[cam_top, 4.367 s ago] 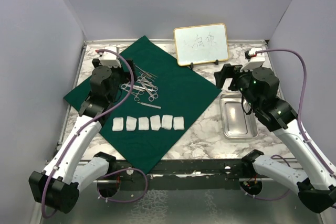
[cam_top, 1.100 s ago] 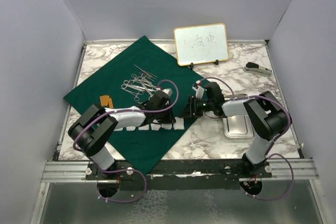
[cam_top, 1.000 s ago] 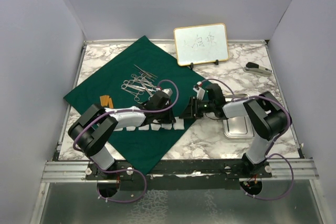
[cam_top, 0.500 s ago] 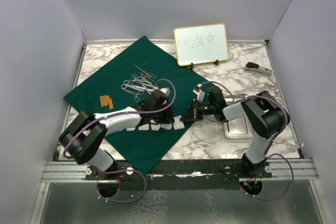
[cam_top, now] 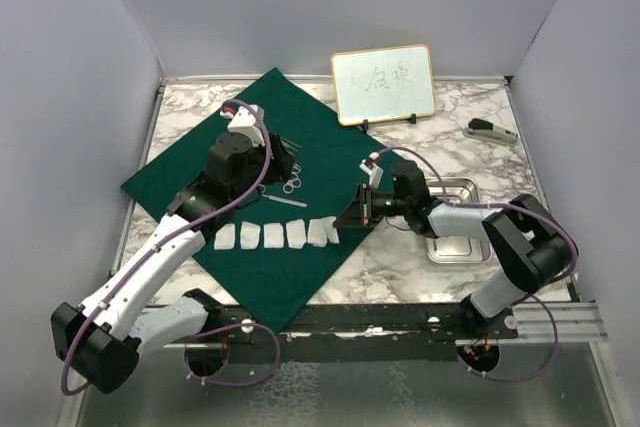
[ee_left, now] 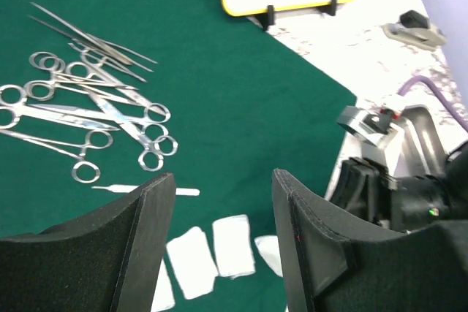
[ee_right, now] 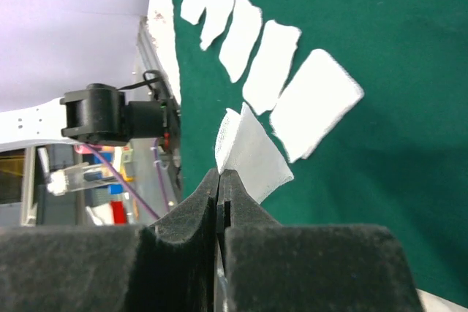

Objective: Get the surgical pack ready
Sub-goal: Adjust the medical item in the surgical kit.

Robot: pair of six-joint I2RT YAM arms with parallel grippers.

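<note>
Pinching a gauze square point(ee_right: 252, 155), the right gripper point(ee_right: 221, 177) is clamped; the left gripper point(ee_left: 219, 180) hangs spread above the green cloth point(ee_left: 241, 107)

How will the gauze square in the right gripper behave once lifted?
Probably floppy: the gauze square creases upward where the right gripper pinches its edge. Likely very light, since it looks thin. It could slip free, as only a narrow edge sits between the shut jaws.
</note>
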